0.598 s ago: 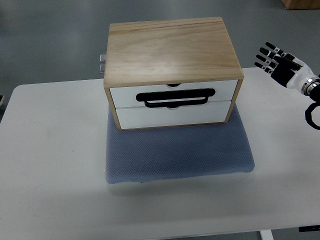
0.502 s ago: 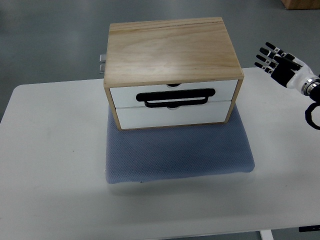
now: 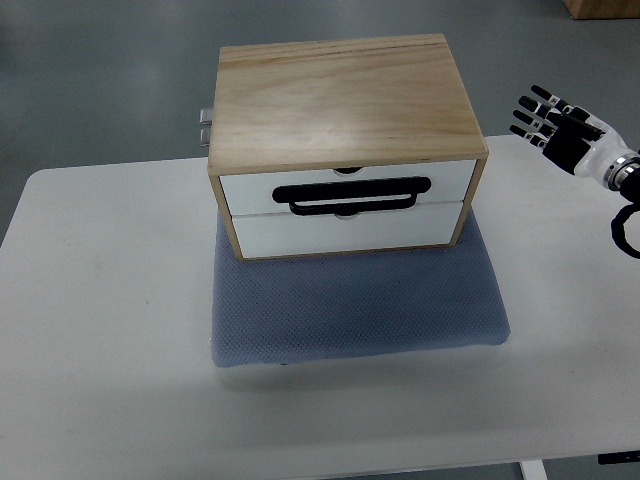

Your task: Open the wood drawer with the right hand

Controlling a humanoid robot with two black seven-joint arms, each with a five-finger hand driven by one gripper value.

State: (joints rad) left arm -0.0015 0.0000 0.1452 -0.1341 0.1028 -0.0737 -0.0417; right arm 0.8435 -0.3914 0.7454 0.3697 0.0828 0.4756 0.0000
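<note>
A wood drawer cabinet (image 3: 345,140) sits in the upper middle of the frame, resting on the far part of a blue-grey mat (image 3: 356,305) spread across a white table (image 3: 100,330). Its two white drawer fronts face the camera, both flush with the wooden frame, the upper drawer (image 3: 347,185) stacked directly on the lower drawer (image 3: 345,230). A black loop handle (image 3: 352,195) lies on the upper drawer front, near its middle. At the right edge of the frame, level with the cabinet's top, the robot's right hand (image 3: 562,128) hovers above the table's far right corner, its black-and-white fingers (image 3: 533,112) spread and pointing toward the upper left, holding nothing and well apart from the cabinet. A black ring-shaped part of the arm (image 3: 628,230) shows just below the wrist at the right border. A small metal fitting (image 3: 205,123) juts from the cabinet's rear left side. Grey floor (image 3: 100,80) fills the top of the frame beyond the table
</note>
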